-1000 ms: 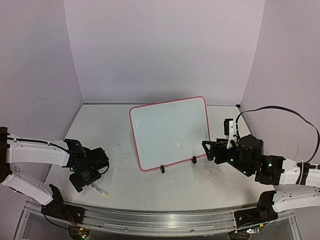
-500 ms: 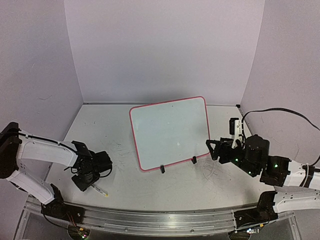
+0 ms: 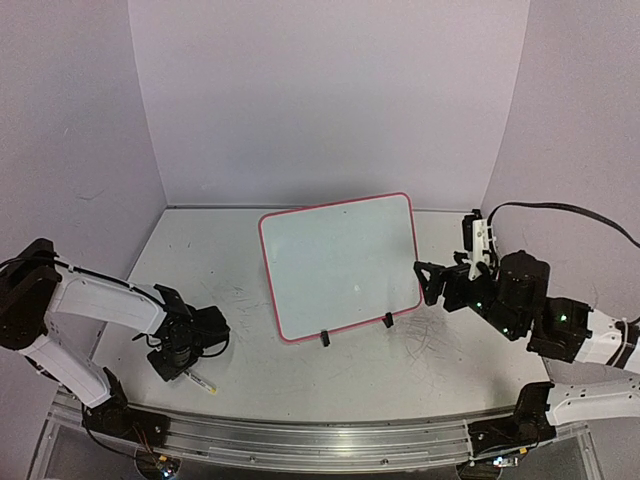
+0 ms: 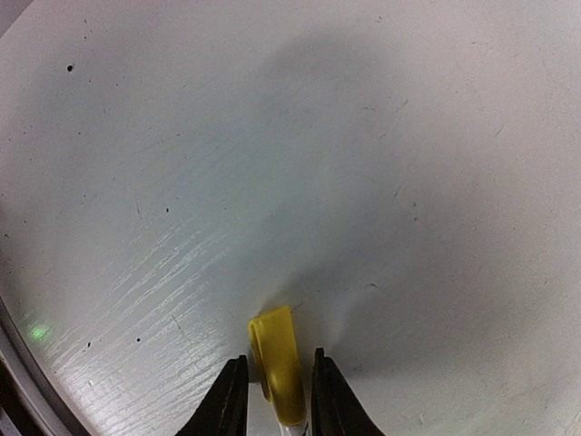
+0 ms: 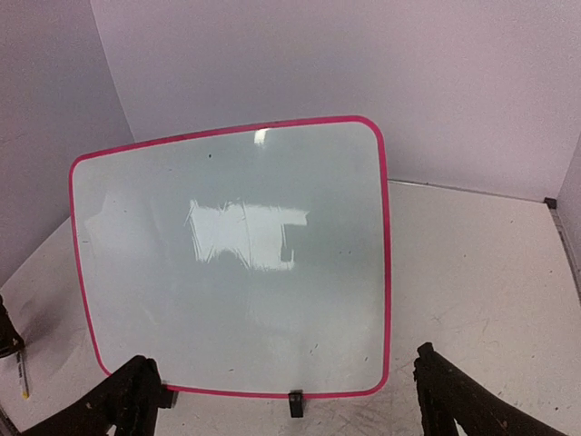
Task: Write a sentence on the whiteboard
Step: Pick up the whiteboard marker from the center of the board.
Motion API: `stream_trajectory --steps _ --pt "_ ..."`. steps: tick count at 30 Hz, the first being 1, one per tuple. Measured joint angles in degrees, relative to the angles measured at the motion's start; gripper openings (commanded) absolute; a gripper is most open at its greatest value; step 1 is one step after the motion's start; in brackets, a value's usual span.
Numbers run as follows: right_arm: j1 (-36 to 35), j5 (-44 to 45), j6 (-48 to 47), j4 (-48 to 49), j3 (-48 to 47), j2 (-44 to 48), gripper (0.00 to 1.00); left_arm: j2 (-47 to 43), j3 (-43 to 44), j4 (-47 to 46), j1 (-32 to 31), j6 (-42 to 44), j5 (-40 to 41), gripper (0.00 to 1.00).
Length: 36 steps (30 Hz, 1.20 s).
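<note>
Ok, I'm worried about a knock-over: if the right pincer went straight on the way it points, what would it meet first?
Probably the whiteboard: it stands dead ahead of the open right pincer, nothing visible between them, though depth is hard to judge.

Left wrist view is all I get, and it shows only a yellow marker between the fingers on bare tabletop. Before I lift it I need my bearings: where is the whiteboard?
Observer: The whiteboard stands propped mid-table, farther out and to the right of the left gripper.
Operator: Is anything written on it?
Observer: No writing shows in the right wrist view, only a bright glare patch on the surface.
Operator: And the other arm?
Observer: The right gripper is beside the board's lower right corner, facing it, with its fingers spread wide.
</note>
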State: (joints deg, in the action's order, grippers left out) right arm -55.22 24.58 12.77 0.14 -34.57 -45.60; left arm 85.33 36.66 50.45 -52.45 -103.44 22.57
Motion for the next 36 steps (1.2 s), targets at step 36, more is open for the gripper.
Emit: stream_trajectory --steps 36 --pt "-11.66 -22.74 12.66 21.79 -23.63 -42.51 0.84 -37.24 4.75 -36.15 0.11 28.74 -3.36 0.0"
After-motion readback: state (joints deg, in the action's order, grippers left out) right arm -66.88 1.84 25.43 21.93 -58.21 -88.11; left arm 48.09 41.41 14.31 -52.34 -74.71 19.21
